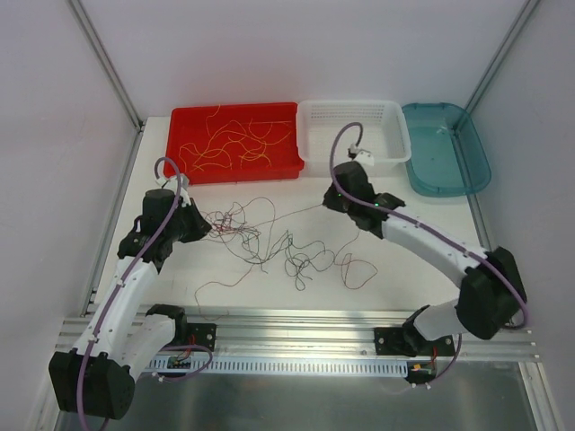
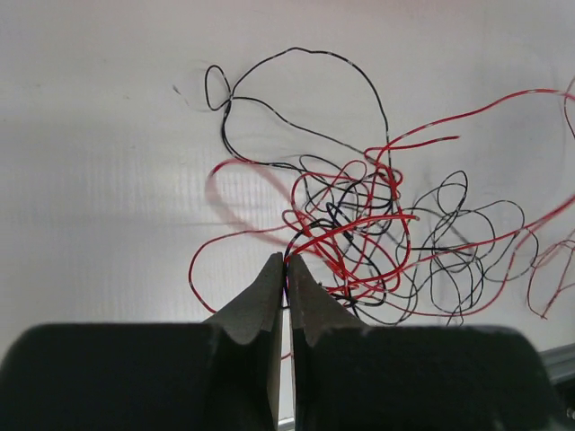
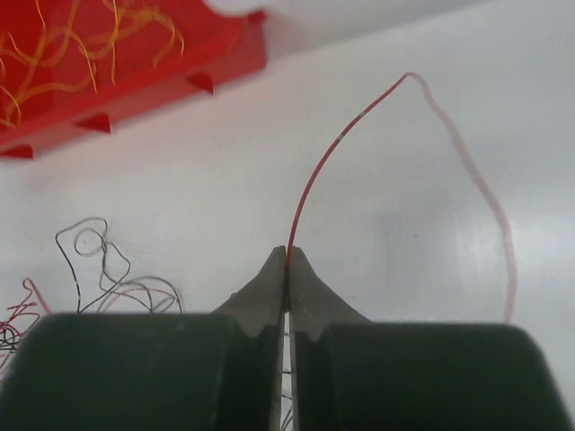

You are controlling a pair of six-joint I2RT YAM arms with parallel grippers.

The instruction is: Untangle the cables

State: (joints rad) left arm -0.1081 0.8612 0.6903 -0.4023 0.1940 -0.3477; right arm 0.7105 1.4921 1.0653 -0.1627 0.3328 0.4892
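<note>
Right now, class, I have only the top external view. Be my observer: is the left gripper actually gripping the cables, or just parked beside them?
Observer: It is gripping them. The left wrist view shows the left gripper shut, with red and black strands at the edge of the clump pinched between its tips.
Operator: And the right gripper, near the white basket?
Observer: The right wrist view shows the right gripper shut on a single red wire, which arches up and away from its tips.

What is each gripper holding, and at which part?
Left gripper: the red-and-black tangle, at its near edge. Right gripper: one red wire, somewhere along its length.
</note>
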